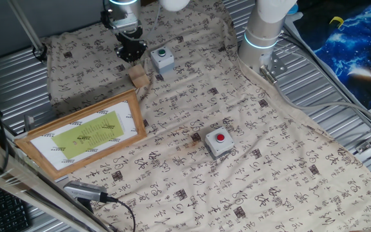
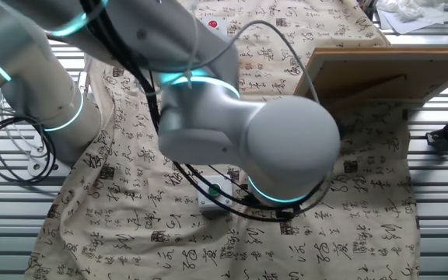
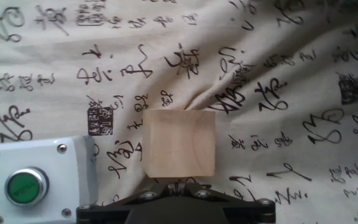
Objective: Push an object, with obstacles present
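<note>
One pincer (image 1: 131, 57) pointed down just behind the wooden block (image 1: 138, 78), jaw state unclear, beside the green-button box (image 1: 161, 59).

Wooden block (image 1: 138, 78) sits on the cloth (image 1: 269, 174) at far left, just near-side of the gripper (image 1: 131, 54). Green-button box (image 1: 161, 59) lies just right of the block, close but apart. Picture frame (image 1: 82, 134) lies nearer, left. Red-button box (image 1: 219, 142) sits mid-cloth, well apart, right of the frame.
</note>
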`<state>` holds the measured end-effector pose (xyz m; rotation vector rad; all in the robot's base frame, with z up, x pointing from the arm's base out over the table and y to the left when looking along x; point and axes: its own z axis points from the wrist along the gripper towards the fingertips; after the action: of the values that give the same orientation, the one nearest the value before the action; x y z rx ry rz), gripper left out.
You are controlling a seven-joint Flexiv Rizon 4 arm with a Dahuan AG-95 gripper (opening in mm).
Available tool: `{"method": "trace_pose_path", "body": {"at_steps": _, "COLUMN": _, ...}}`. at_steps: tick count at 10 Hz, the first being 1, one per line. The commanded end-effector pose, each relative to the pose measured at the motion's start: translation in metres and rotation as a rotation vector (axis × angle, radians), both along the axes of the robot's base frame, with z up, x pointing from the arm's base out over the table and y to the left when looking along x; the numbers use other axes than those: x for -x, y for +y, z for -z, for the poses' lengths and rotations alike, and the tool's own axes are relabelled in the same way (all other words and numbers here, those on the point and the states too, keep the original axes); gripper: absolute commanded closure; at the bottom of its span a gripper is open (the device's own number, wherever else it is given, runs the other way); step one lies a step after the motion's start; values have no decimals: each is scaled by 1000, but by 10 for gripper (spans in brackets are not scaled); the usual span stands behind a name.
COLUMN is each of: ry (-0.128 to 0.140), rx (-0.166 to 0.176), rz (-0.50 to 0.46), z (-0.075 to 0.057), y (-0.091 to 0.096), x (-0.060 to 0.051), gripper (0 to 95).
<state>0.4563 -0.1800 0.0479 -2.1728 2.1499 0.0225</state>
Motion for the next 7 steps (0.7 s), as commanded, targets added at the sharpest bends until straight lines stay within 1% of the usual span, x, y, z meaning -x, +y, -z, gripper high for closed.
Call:
{"method": "trace_pose_path", "body": {"at_steps": 1, "ry": 3, "rx": -4, "rz": -10, "z": 5, "y": -1, "x": -1, "gripper": 950}}
{"method": "trace_pose_path", "body": {"at_steps": 4, "ry": -2, "rx": -6, "rz": 7, "z": 12, "y": 2, "x": 2, "gripper": 950}}
{"method": "trace_pose_path", "body": {"at_steps": 5, "ry": -5, "rx": -10, "rz": 16, "z": 16, "y": 7, "x": 2, "gripper": 950}}
{"method": "trace_pose_path", "body": {"at_steps": 7, "ry": -7, "rx": -19, "rz": 28, "z": 19, "y": 15, "x": 0, "gripper": 950}}
